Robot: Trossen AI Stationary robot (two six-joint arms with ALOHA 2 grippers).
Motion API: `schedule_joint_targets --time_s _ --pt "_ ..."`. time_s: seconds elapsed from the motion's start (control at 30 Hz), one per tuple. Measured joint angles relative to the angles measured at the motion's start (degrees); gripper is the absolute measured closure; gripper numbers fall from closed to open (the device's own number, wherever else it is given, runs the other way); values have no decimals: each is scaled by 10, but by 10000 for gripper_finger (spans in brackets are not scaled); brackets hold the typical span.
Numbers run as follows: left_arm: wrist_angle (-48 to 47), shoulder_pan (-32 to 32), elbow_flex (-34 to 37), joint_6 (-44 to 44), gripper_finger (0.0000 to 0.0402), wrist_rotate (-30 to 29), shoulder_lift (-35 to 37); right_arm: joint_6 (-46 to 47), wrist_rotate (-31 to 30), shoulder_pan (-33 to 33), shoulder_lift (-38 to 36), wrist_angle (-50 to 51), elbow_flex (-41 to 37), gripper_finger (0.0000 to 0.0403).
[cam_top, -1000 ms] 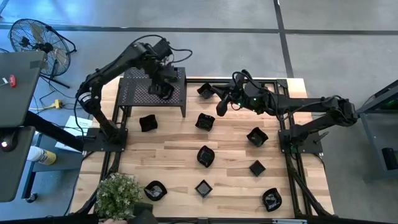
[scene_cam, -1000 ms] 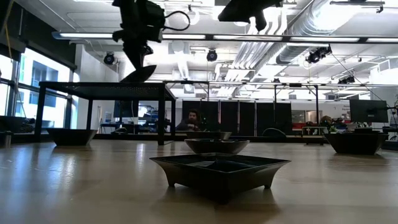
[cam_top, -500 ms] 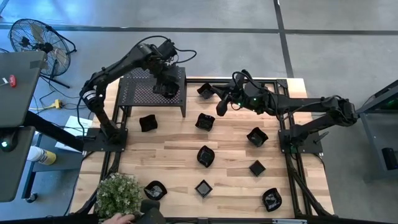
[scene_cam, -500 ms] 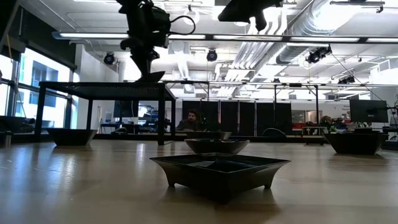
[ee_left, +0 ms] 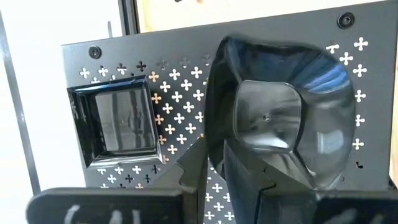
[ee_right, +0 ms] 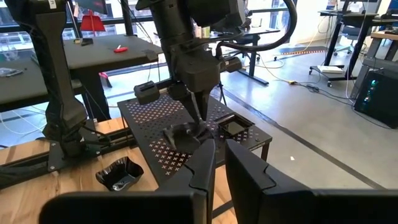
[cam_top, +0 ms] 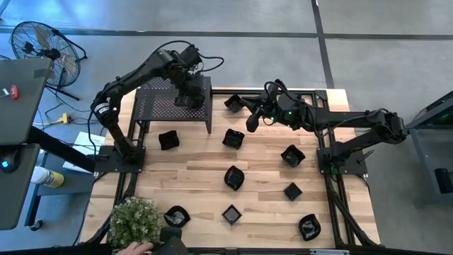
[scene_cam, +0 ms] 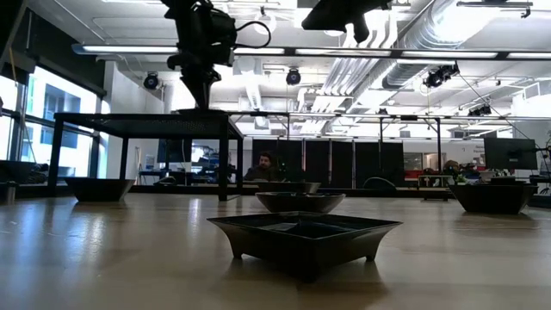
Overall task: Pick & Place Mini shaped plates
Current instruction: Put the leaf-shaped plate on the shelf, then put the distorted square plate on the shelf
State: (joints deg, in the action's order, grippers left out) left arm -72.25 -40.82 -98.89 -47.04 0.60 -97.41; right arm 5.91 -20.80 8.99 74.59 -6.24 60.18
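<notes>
Left gripper [cam_top: 190,97] was letting go of a glossy black scalloped mini plate [ee_left: 292,124] at its rim, resting it on the black perforated metal shelf [cam_top: 157,106] beside a square black dish [ee_left: 116,122]. Right gripper [cam_top: 249,122] hung above the wooden table [cam_top: 198,177], fingers narrowly apart, holding nothing.

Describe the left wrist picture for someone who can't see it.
The left gripper is letting go of a glossy black plate at its rim, on or just above a perforated black shelf. A square plate already sits on the shelf beside it.
</notes>
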Motion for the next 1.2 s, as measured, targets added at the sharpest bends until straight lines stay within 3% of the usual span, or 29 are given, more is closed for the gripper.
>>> schedule_joint_targets --time_s 0.33,0.53,0.7,0.8,0.9,1.1,1.2 --pt "16 0 0 56 353 20 20 0 0 0 0 2 0 371" --pt "-28 0 12 110 396 144 73 0 0 0 -5 35 0 375" --pt "0 0 100 192 400 257 145 43 24 17 -41 155 0 397" --pt "101 0 192 279 400 266 210 90 58 40 -69 242 0 399" --pt "266 12 301 406 401 249 288 122 105 62 -86 320 -4 399" --pt "585 86 481 603 401 157 422 150 249 99 -103 450 -61 396" --pt "664 128 533 649 401 95 458 147 299 128 -109 502 -98 390"
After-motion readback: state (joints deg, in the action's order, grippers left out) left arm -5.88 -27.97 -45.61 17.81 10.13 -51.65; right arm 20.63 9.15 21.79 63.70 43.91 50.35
